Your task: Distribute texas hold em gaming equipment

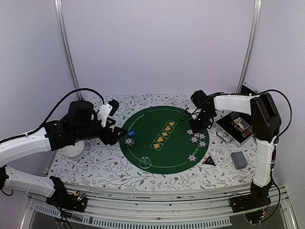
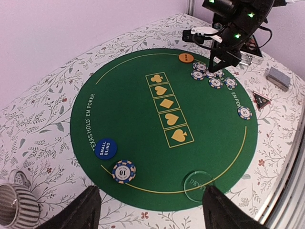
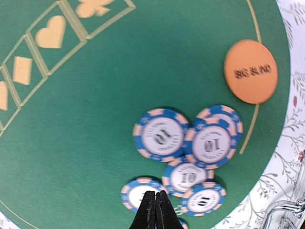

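Left gripper (image 2: 151,212): jaws wide apart, nothing between. Just beyond, on green mat (image 2: 138,67): lone chip (image 2: 124,171) marked "10", blue button (image 2: 105,147) reading "SMALL BLIND". Mat edge lettered "TEXAS HOLD'EM POKER". Far side: orange button (image 3: 250,71), "BIG BLIND", beside chip cluster (image 3: 208,143), faces "10". Right gripper (image 3: 156,210) pinched together, empty, tips over cluster; contact unclear. Card deck (image 1: 238,160) off mat, right.

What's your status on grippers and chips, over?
Left gripper open, empty, at mat edge. Right gripper shut, holding nothing, tips over chip cluster beside orange Big Blind button. Nothing in the way.
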You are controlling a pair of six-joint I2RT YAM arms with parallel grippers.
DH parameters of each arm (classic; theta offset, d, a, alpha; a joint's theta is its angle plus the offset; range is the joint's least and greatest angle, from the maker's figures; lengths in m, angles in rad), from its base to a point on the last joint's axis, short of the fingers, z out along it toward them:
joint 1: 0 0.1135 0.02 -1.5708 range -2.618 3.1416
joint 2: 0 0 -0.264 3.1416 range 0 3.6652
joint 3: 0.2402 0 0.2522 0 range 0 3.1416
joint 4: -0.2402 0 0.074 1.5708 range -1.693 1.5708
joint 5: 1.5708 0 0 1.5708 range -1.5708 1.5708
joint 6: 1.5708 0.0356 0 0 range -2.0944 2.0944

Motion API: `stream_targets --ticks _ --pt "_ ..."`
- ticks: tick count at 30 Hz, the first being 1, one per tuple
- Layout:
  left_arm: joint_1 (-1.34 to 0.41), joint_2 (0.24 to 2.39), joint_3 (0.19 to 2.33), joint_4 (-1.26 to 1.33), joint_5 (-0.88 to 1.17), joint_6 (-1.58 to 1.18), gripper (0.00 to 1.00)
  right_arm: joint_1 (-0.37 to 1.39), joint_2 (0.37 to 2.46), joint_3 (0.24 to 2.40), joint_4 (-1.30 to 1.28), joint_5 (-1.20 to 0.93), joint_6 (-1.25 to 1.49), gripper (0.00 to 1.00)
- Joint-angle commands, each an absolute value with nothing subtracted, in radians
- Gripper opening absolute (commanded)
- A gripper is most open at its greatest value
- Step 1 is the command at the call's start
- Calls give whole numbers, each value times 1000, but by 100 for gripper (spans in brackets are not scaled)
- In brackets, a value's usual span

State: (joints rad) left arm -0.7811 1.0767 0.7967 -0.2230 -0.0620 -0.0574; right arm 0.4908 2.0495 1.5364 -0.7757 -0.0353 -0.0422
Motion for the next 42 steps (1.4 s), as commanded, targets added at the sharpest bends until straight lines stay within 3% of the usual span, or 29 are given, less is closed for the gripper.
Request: stream_targets --ticks 1,14,34,42 --pt "-768 1051 769 -216 -68 -70 76 582 1979 1527 -824 -105 -74 4" --pt "-767 1056 761 -203 -53 -75 76 760 1847 1227 -830 -376 54 4" --pt "-762 1017 735 -211 -76 -71 78 551 2017 1367 -876 98 52 4" --pt "-735 1091 769 -197 -51 -61 78 532 2004 1512 -896 75 24 4"
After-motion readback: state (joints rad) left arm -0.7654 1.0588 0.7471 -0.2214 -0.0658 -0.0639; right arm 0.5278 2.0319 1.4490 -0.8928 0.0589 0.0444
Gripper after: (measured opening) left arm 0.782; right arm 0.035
